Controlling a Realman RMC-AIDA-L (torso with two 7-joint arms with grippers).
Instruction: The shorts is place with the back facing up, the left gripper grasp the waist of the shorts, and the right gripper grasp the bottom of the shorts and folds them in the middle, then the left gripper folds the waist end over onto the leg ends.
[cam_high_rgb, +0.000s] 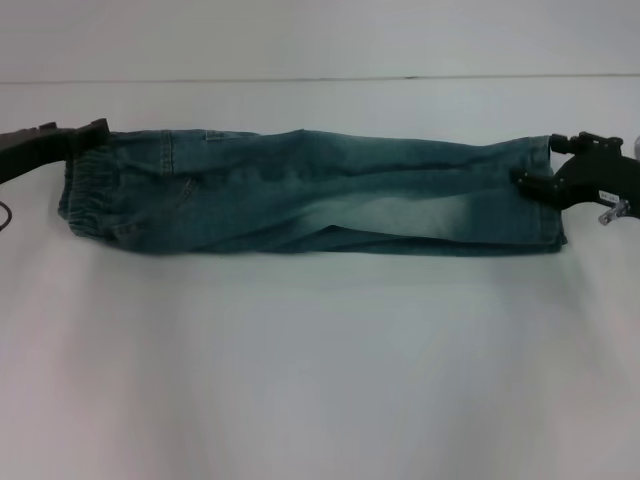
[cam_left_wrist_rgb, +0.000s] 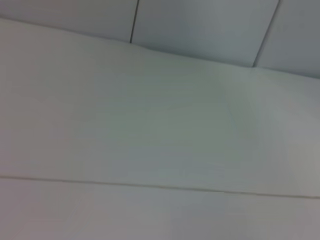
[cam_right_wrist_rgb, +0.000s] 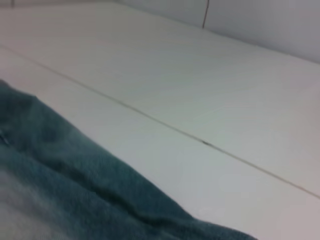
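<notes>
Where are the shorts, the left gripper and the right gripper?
shorts (cam_high_rgb: 310, 190): head view, middle of the denim.
left gripper (cam_high_rgb: 88, 133): head view, tip at the waist.
right gripper (cam_high_rgb: 535, 180): head view, tip at the leg ends.

Two black grippers, matte and angular.
Left gripper (cam_high_rgb: 92, 130) a plain dark bar; right gripper (cam_high_rgb: 548, 165) bracketed, with a clear, silvery fitting at its outer side.

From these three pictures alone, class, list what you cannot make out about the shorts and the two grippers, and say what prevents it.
- Left gripper, head view: fingertips in view over the waist of the shorts; arm cut off by the picture edge.
- Right gripper, head view: too dark against the leg end to tell its grip.
- Left wrist view: shows only the table and wall; no shorts, no fingers.
- Right wrist view: denim blurred and cut off at the edge; no fingers in view.
</notes>
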